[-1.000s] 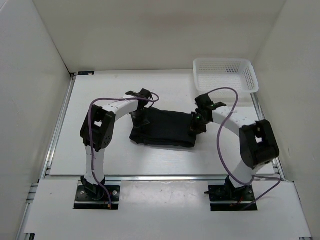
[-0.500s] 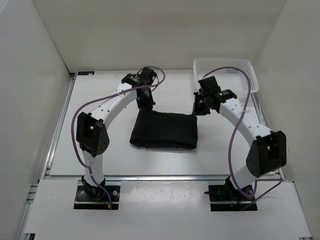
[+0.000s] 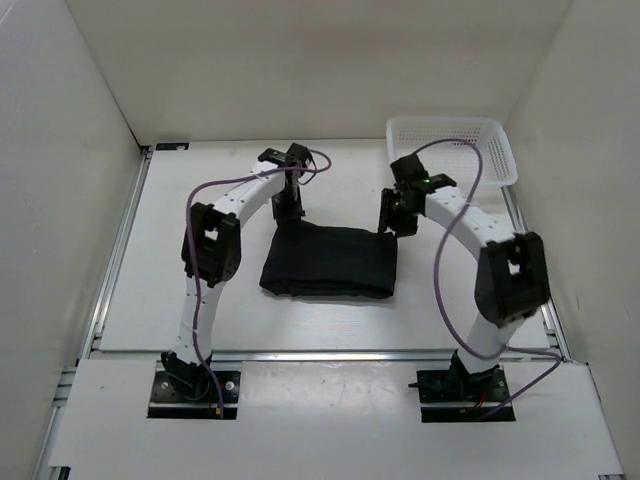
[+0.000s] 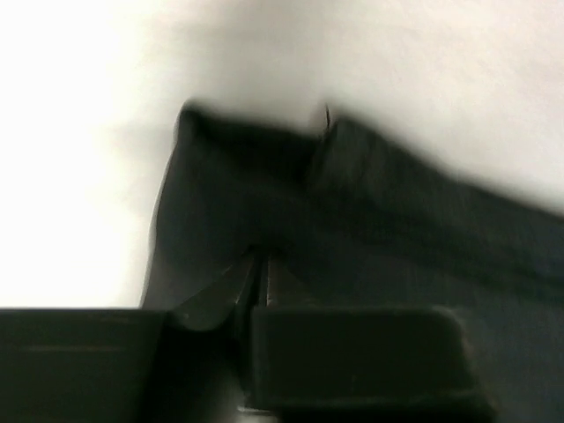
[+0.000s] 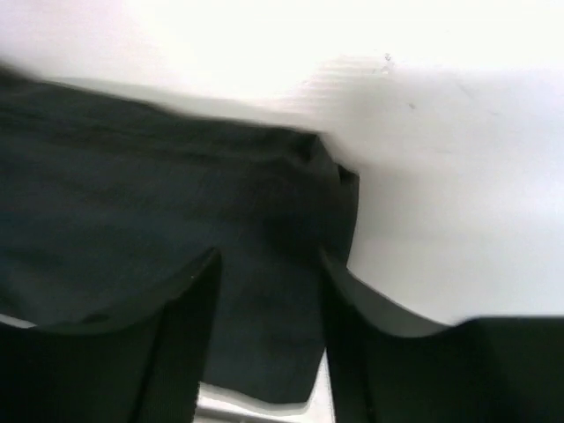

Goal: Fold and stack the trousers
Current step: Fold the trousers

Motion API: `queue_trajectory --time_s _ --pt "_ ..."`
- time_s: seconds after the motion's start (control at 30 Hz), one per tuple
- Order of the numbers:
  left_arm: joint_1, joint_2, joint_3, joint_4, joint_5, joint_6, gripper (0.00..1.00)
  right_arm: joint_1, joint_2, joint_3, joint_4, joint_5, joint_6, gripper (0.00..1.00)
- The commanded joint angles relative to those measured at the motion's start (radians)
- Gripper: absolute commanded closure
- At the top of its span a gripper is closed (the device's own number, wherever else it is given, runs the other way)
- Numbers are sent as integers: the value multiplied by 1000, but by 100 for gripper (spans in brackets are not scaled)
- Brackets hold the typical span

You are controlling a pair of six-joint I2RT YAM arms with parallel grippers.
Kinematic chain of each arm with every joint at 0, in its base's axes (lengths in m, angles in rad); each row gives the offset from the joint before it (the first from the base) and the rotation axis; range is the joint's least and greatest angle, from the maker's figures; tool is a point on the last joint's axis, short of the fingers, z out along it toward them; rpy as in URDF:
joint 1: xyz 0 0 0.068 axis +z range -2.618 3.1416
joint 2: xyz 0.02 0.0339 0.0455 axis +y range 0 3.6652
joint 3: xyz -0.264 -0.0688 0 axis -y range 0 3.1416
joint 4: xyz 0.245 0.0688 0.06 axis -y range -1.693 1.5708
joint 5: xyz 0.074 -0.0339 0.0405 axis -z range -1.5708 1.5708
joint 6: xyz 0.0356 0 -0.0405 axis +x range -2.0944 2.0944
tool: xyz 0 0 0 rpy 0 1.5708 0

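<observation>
The black trousers (image 3: 330, 262) lie folded into a flat rectangle in the middle of the table. My left gripper (image 3: 289, 211) is at their far left corner. In the left wrist view its fingers (image 4: 211, 295) stand almost together with a thin slit between them over the dark cloth (image 4: 397, 203). Whether it still pinches cloth is too dark to tell. My right gripper (image 3: 393, 219) is at the far right corner. In the right wrist view this gripper (image 5: 269, 257) is open, with the trousers' corner (image 5: 132, 176) lying flat below the gap.
A white mesh basket (image 3: 505, 152) stands at the far right corner of the table, just behind the right arm. White walls close in the table on the left, the back and the right. Purple cables loop over both arms.
Both grippers carried the cloth's edge away from the bases, laying the trousers out as a flat rectangle. Then the right jaws opened.
</observation>
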Motion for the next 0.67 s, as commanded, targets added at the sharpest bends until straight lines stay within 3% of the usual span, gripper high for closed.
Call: queue_trajectory --time_s 0.0,0.03,0.1,0.13,0.17,0.23,0.43,0.63 --pt "7 -270 51 -61 -31 59 71 -4 -229 77 -84 78 8 45" --pt "7 -354 63 -75 -31 70 61 -4 -290 110 -133 98 8 33" --pt "19 -434 82 -90 -40 90 37 -4 -338 155 -190 114 -15 24" --pt "31 -476 82 -99 -40 90 19 -4 -384 170 -217 127 -15 19" --pt "31 -558 64 -99 -40 90 13 -4 -410 170 -247 143 -15 9" --pt "45 -635 -1 -90 -59 112 0 -4 -488 158 -270 210 -15 2" --pt "54 -830 -163 -121 -126 118 0 -23 -663 28 -270 309 -13 0" --pt "85 -949 -220 -101 -160 86 0 -23 -751 -35 -279 358 7 0"
